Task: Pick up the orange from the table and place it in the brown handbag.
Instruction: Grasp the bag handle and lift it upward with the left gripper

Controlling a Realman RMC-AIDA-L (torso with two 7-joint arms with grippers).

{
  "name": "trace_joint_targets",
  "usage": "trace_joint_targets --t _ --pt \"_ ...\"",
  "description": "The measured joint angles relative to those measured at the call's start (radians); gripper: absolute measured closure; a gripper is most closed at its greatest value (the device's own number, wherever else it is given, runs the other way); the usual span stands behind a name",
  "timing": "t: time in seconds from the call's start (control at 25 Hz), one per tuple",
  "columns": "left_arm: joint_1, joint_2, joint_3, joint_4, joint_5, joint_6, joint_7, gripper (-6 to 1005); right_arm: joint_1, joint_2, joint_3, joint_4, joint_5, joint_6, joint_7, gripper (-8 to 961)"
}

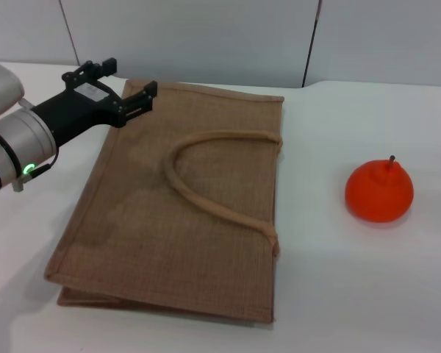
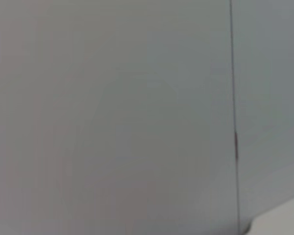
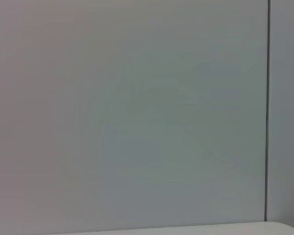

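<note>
white worktop spanning the whole head view, backed by a pale grey panelled wall; a strip of the same worktop edge shows in the right wrist view, and a corner of it in the left wrist view. both wrist views otherwise show only the wall, with one dark vertical seam in each.

brown handbag lying flat on the worktop, left of centre, its woven jute face up and its thick looped handle resting on that face, the loop opening toward the bag's right edge.

left arm entering from the left edge, silver-sleeved, a green light lit on its wrist. its black left pincer is held above the bag's far left corner, fingers spread apart and pinching nothing.

orange sitting upright on the worktop, well apart from the bag's right edge, short dark stem pointing up; nothing touches it.

right pincer: not visible in any view.
</note>
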Motion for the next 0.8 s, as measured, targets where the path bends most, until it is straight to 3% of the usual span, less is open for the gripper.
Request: trace_joint_targets --t 0.4,0.48,0.56,0.8 --pt "-0.043 0.002 -0.124 0.17 0.614 -0.066 -0.632 164 0.001 0.0 0.0 0.0 -0.002 -0.001 0.0 59" --pt "-0.043 0.002 -0.124 0.17 0.614 -0.066 -0.632 164 0.001 0.0 0.0 0.0 -0.003 -0.001 0.0 59" --pt "-0.073 0.0 -0.186 0.198 0.749 -0.155 -0.754 165 0.002 0.0 0.0 0.0 -0.003 -0.001 0.0 59" --pt "-0.115 -0.002 -0.271 0.205 0.885 -0.246 -0.789 203 0.006 0.0 0.0 0.0 -0.005 -0.001 0.0 59"
